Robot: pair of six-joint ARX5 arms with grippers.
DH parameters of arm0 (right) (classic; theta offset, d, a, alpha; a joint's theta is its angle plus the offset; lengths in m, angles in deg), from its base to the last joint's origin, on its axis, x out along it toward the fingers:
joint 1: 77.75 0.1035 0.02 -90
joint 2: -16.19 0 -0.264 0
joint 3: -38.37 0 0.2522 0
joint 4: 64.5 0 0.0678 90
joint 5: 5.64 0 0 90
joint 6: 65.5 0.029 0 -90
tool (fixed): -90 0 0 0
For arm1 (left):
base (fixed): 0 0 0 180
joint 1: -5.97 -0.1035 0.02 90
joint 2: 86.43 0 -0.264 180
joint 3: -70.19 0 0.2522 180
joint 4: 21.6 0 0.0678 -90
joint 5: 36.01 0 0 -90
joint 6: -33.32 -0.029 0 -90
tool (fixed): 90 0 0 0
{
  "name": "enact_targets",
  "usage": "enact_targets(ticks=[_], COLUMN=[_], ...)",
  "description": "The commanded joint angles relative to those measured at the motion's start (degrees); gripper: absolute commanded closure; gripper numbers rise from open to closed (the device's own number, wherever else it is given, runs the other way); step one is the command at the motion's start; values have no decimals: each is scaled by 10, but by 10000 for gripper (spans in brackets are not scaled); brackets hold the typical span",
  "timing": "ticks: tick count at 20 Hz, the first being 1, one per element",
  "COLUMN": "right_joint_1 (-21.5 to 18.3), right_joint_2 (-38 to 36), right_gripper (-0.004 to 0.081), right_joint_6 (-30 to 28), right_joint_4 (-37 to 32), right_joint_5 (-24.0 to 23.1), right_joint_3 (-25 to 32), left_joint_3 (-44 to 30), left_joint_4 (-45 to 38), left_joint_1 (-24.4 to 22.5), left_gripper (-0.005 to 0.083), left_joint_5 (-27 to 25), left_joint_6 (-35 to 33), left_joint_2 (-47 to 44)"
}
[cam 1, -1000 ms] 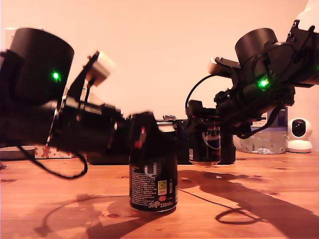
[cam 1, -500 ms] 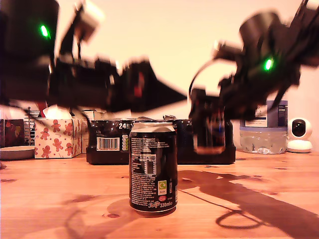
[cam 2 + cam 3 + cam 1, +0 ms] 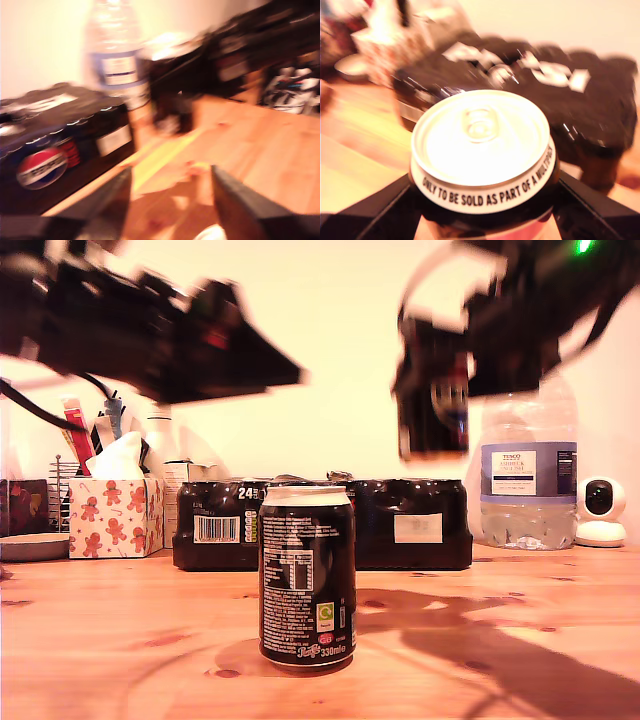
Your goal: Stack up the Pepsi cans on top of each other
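Note:
One black Pepsi can [image 3: 307, 575] stands upright on the wooden table [image 3: 520, 640], near the front in the middle of the exterior view. The other Pepsi can [image 3: 433, 400] hangs high in the air to the exterior view's right, blurred, with my second gripper [image 3: 433, 390] shut on it. Its silver top [image 3: 480, 142] fills the second wrist view between the black fingers [image 3: 385, 205]. My first gripper [image 3: 288, 370] is raised above and to the exterior view's left of the standing can. Its fingers [image 3: 107, 200] stand open with nothing between them.
Behind the standing can lies a black shrink-wrapped multipack [image 3: 410, 525]. A gingerbread-print tissue box [image 3: 110, 515] and a plate [image 3: 30, 545] are at the exterior view's left. A water bottle [image 3: 528, 475] and a small white camera [image 3: 601, 510] are at its right.
Both arms have risen. My first gripper left the top of the standing can and moved up and away. My second gripper carried its can from near table height up into the air.

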Motion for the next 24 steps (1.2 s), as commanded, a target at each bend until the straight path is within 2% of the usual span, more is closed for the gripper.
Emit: enact_targets(ticks=[1, 3, 5, 7, 10, 13, 18, 21, 24], right_joint_1=[13, 23, 31, 40, 48, 62, 116, 160, 180], right_joint_2=[-50, -80, -103, -121, -133, -141, -145, -145, -144], right_gripper=[596, 596, 596, 596, 595, 596, 596, 596, 596], right_joint_6=[7, 24, 47, 54, 88, 83, 25, 9, 9], right_joint_4=[-4, 17, 44, 85, 110, 111, 115, 106, 104], right_joint_5=[2, 2, 8, 23, 34, 33, 29, -7, -11], right_joint_3=[-2, -2, -2, -2, -2, -2, -2, -2, -2], left_joint_3=[-1, -1, -1, -1, -1, -1, -3, -31, -68], left_joint_4=[20, 47, 70, 83, 100, 119, 143, 139, 140], left_joint_1=[-7, -14, -19, -23, -28, -36, -54, -59, -60], left_gripper=[664, 692, 788, 797, 797, 797, 797, 797, 797], left_joint_5=[-9, -19, -32, -33, -34, -33, -25, -16, -5], left_joint_6=[-3, -3, -3, -3, -3, -2, 19, 20, 34], left_joint_2=[-30, -58, -75, -84, -87, -87, -92, -118, -161])
